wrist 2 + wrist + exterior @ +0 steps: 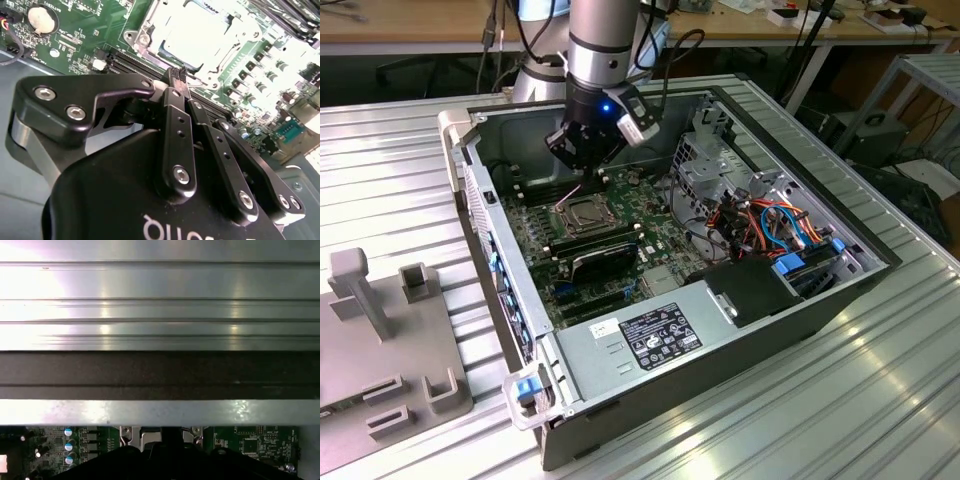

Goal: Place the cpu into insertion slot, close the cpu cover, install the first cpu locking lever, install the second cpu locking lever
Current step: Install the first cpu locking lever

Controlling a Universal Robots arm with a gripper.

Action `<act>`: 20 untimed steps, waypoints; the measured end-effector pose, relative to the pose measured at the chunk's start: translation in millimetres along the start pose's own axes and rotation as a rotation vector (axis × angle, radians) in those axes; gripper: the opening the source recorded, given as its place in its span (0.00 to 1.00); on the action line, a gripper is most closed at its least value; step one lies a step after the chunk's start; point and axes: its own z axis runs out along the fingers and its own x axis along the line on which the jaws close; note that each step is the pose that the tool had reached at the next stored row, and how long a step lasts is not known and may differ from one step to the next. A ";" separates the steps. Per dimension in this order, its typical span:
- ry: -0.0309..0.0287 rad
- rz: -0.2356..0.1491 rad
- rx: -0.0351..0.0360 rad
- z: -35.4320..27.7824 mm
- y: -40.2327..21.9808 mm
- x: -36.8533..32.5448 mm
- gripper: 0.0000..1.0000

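Closed together with nothing between them, my black metal gripper [181, 80] hovers just beside the silver-rimmed square insertion slot [200, 37], so pressing its thin lever demands slow, exact alignment.

The hand [179, 80] is presenting as matt black metal with bright steel screw heads, its fingers [175, 130] smooth. The cpu cover [200, 35] is showing as bare silvery metal glaring strongly under light, on a glossy green circuit board [85, 30]. The surface [880, 400] is appearing as ribbed, satin-finished aluminium, and the computer case [650, 345] as dull grey sheet metal.
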 end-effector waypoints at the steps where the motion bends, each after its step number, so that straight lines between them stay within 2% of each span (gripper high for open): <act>1: -0.0001 0.000 -0.0001 1.8 0.2 -0.1 0.11; 8: 0.0000 0.000 0.0000 17.1 4.0 -4.4 0.11; 11: 0.0000 -0.001 0.0001 21.7 5.8 -6.6 0.11; 18: -0.0003 -0.006 -0.0007 23.3 6.9 -8.9 0.11; 20: -0.0003 -0.009 -0.0119 23.2 6.8 -8.9 0.11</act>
